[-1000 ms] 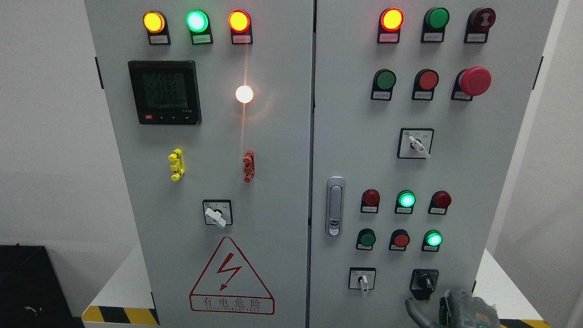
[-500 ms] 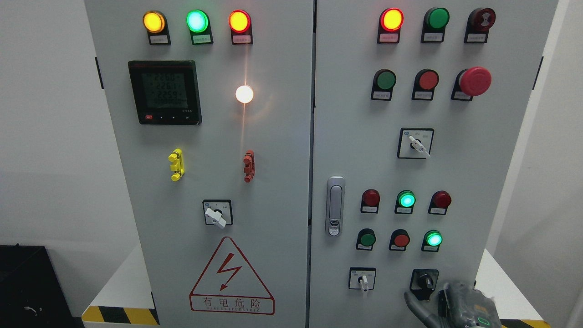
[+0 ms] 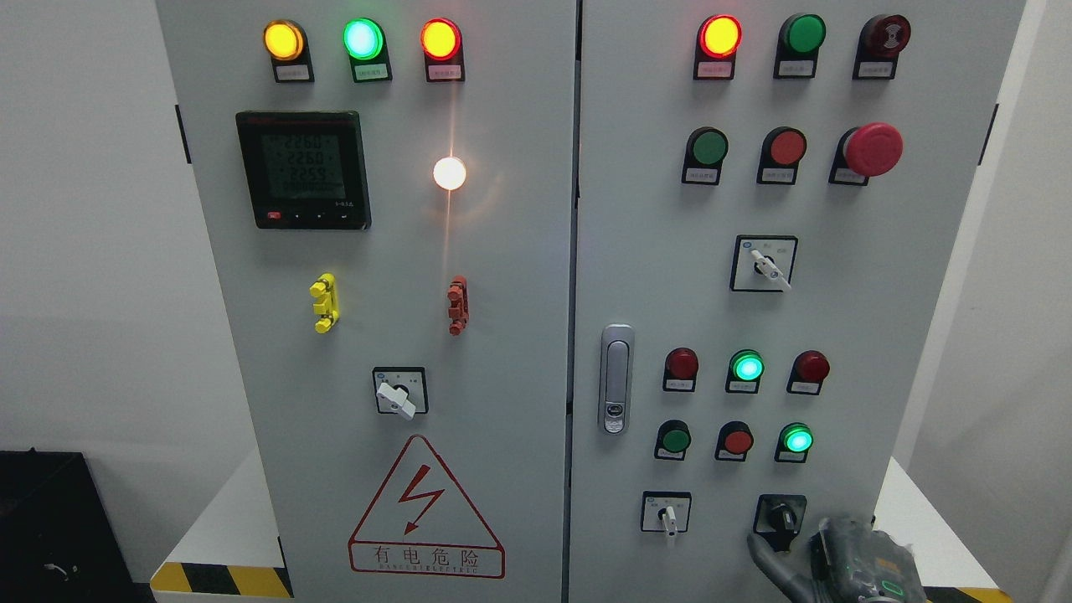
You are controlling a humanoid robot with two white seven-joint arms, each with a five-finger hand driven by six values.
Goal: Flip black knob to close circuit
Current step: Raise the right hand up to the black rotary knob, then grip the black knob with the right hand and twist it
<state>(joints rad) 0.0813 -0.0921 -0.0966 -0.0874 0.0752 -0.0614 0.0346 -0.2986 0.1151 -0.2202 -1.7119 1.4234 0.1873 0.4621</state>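
One hand, the right hand [image 3: 837, 557], enters at the lower right, its grey thumb [image 3: 766, 553] raised just below the black knob [image 3: 781, 517], fingers holding nothing

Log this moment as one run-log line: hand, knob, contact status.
right hand: lower right, finger just below black knob | grasp: not yet | left hand: not in view | panel lamps: lit
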